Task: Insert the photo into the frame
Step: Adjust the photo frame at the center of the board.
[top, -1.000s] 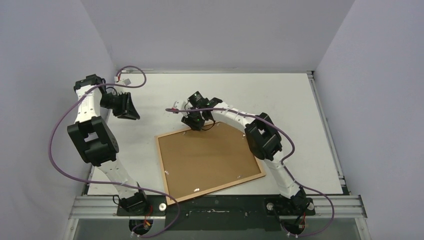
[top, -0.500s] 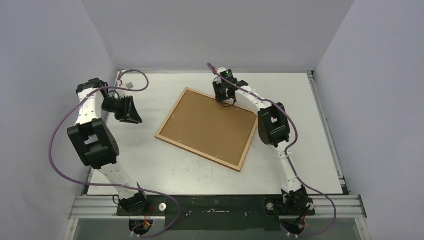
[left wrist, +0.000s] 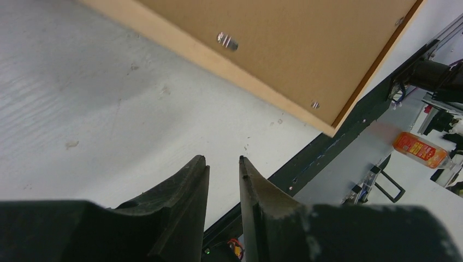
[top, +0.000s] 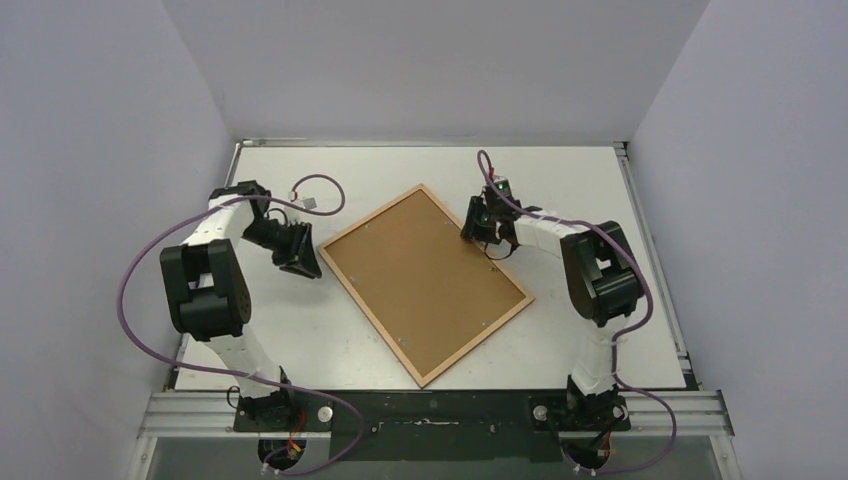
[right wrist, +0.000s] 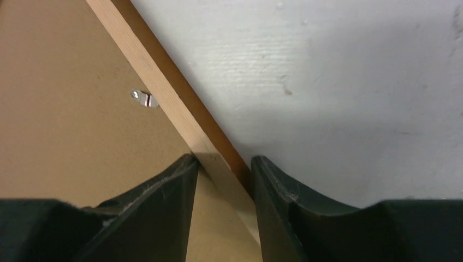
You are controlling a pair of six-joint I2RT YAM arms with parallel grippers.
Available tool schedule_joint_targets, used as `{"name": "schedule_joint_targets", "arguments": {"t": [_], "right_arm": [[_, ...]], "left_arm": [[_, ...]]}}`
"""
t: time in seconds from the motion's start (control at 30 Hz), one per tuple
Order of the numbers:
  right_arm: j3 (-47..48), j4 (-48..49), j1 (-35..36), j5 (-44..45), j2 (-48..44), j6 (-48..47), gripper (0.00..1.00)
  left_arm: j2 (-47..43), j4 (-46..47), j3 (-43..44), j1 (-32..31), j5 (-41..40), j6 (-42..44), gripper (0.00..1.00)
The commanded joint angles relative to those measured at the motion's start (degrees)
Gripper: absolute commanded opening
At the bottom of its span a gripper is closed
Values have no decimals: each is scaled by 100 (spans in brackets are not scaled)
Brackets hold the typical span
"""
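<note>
The frame lies face down and turned diagonally in the middle of the table, its brown fibreboard backing facing up. My right gripper is on the frame's far right rail, one finger on the backing side and the other against the outer edge, opening across the rail. My left gripper hovers low just beside the frame's left corner, its fingers a little apart with only bare table between them. The frame's edge runs ahead of it. The photo is out of view.
Small metal clips hold the backing in place. Purple cables loop over the table's back left. A black rail runs along the near edge. Grey walls close in the left, back and right. An orange bottle stands off the table.
The right gripper has swung the frame from the near side to the back and round to this diagonal spot. The left arm has come down from the back left to the frame's left corner.
</note>
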Motion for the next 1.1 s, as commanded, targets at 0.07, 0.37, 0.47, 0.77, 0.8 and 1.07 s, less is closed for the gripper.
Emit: {"name": "schedule_joint_targets", "arguments": {"t": [0.07, 0.37, 0.47, 0.77, 0.8, 1.07], "right_arm": [[-1508, -14, 352, -583, -1008, 671, 53], [-2381, -396, 456, -759, -1943, 776, 71], [-2501, -665, 387, -657, -2255, 639, 78], [-2364, -1198, 357, -893, -2471, 206, 86], [-2416, -1161, 356, -977, -2490, 209, 86], [-3106, -795, 431, -1287, -2785, 519, 86]], "left_arm": [[249, 804, 7, -295, 293, -507, 25], [773, 1007, 93, -272, 581, -483, 24], [659, 647, 211, -43, 722, -137, 24], [299, -397, 137, 430, 331, 958, 24], [306, -301, -11, 393, 258, 918, 23], [88, 620, -916, -20, -533, 425, 19]]}}
